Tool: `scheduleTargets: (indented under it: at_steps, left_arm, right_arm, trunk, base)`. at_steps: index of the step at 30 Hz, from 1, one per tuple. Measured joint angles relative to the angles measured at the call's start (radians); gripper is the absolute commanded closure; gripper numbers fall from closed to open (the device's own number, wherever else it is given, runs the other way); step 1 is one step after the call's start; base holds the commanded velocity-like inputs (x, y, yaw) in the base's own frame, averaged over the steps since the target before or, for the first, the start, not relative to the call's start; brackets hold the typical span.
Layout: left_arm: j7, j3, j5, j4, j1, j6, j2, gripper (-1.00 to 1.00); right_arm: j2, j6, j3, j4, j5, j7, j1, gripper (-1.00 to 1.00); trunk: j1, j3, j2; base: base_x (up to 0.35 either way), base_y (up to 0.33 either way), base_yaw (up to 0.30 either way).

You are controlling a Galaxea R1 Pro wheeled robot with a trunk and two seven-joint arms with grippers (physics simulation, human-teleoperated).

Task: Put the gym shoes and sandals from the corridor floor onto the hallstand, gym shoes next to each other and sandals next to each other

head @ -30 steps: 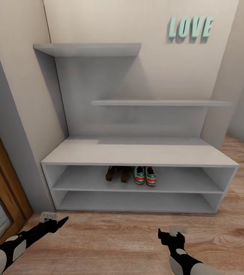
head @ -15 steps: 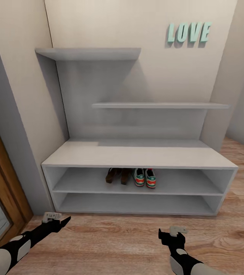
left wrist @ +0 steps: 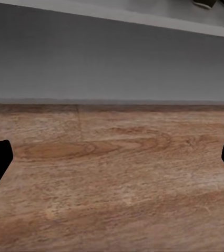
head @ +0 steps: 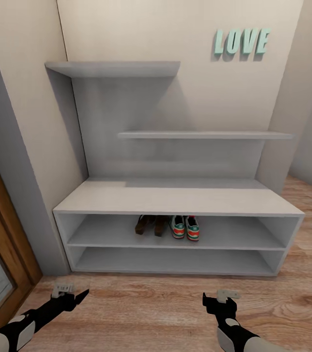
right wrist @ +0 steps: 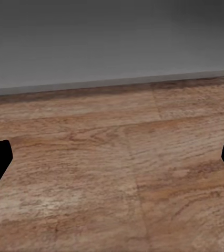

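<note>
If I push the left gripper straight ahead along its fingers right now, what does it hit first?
Most likely the corridor floor: the left gripper is open and empty, angled down at bare planks. Just beyond lies the base of the hallstand. Depth is hard to judge, so a shallower line could reach that instead.

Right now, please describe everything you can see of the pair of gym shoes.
The gym shoes are two white sneakers with green side stripes and red-orange accents. They stand side by side on the upper open tier of the hallstand, near its middle, their ends facing the room. They look upright and close together, perhaps touching. The brown sandals stand directly beside them on the same tier. No gripper touches them. Laces and finer details are too small to tell.
</note>
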Motion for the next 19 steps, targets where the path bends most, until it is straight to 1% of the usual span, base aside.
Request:
scheduleTargets:
  at_steps: [19]
  left_arm:
    - [0.001, 0.000, 0.000, 0.000, 0.002, 0.000, 0.000, -1.00]
  right_arm:
    - [0.000, 0.000, 0.000, 0.000, 0.000, 0.000, 0.000, -1.00]
  trunk:
    - [0.000, 0.000, 0.000]
  base:
    - [0.000, 0.000, 0.000]
